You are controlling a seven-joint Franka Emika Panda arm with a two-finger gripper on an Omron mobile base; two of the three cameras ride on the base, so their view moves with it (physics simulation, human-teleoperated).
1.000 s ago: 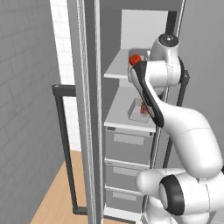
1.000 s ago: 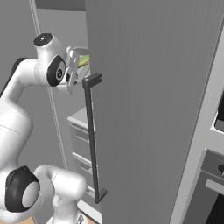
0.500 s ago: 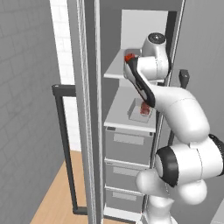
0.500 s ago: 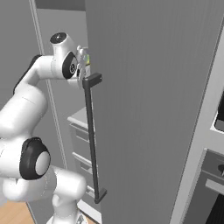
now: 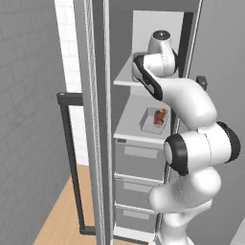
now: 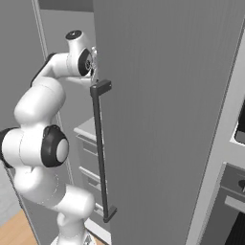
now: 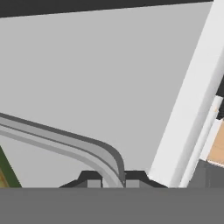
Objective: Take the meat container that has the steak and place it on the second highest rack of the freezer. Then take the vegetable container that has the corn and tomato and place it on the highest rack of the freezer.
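Hand view shows my jaws pinched narrow on the grey rim of the vegetable container [image 7: 94, 146], its long edge running leftward over the highest rack [image 5: 125, 77], with the corn [image 7: 5, 173] at far left.

Freezer [image 6: 158, 95] door fills centre + right of frame, plain grey, broad face angled toward cam. Long dark vertical bar handle [image 6: 101, 153] runs from upper-centre bracket down to lower-centre bracket. White arm [image 6: 40, 139] climbs from lower left, bends thru dark joints, reaches to upper left; wrist sits just beside top handle bracket, hand tucked behind door edge, jaws hidden. Grey drawers [image 6: 88, 158] visible left of handle, mid-frame, stacked. Interior back wall grey at upper left. Black-fronted oven [image 6: 229, 206] at lower right corner. Wood floor [image 6: 19, 232] strip at bottom left.
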